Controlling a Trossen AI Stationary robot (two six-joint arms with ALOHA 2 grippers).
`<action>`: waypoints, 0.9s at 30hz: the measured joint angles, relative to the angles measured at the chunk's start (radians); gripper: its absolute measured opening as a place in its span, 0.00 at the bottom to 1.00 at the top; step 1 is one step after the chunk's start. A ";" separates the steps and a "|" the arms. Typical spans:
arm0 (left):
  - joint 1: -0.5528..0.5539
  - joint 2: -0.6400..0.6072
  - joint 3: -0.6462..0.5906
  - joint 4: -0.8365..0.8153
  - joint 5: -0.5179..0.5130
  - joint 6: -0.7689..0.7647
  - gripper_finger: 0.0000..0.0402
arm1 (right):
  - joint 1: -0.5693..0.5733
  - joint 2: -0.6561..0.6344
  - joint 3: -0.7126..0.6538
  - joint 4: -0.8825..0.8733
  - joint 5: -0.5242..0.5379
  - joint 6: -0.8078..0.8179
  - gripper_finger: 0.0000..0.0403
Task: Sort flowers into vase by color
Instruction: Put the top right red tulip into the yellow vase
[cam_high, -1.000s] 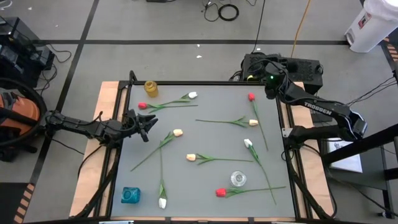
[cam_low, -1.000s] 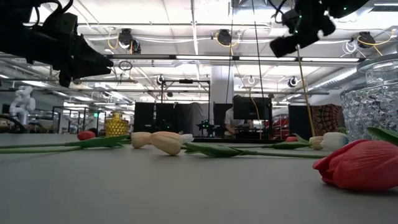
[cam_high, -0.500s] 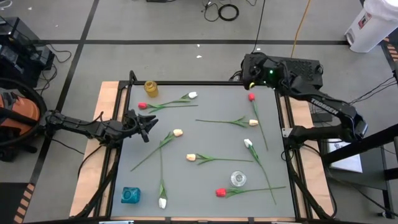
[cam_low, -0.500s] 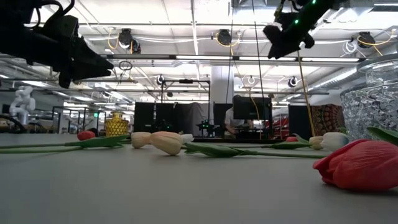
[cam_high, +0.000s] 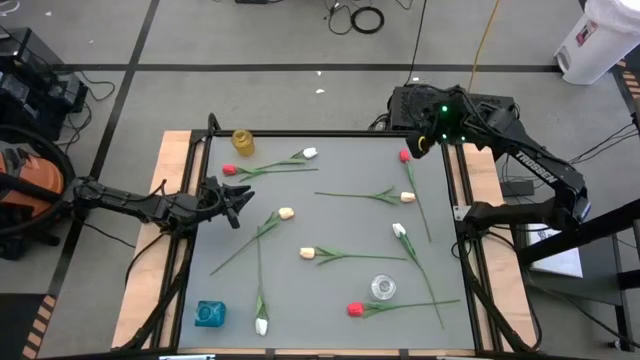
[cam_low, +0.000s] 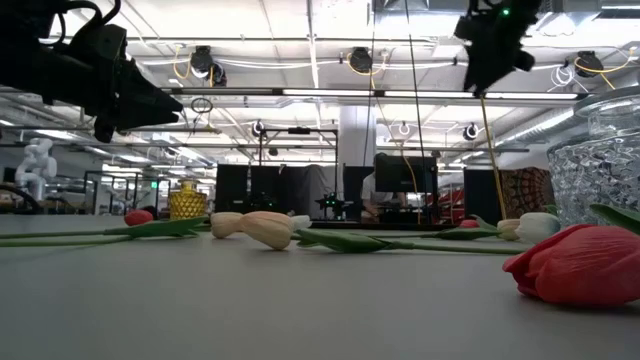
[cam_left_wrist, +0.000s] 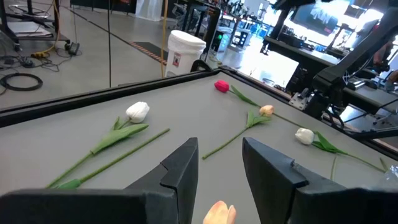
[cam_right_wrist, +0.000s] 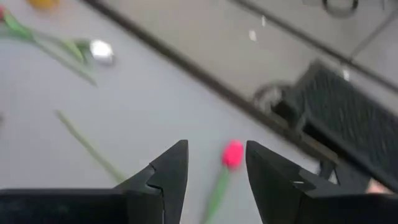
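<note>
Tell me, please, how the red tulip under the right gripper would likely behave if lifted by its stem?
The red tulip has a long thin stem, so it would probably flex and droop toward its bud. It looks light; the open right gripper above it should need little force. The narrow stem could twist or slip between the fingers.

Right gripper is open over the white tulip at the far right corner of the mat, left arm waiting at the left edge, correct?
Not quite. The tulip under the open right gripper is red-pink, not white; the right wrist view shows its head between the fingers, and the high view agrees. The left gripper does wait at the mat's left edge.
</note>
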 joint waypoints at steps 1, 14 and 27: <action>0.000 0.000 0.000 0.000 0.000 -0.001 0.33 | -0.002 0.004 0.000 -0.031 0.000 0.004 0.38; 0.000 0.000 0.000 0.000 -0.018 -0.002 0.33 | -0.002 0.122 0.000 -0.178 0.002 0.040 0.38; 0.000 0.000 0.000 -0.005 0.009 -0.029 0.33 | -0.003 0.279 -0.020 -0.115 0.007 -0.014 0.38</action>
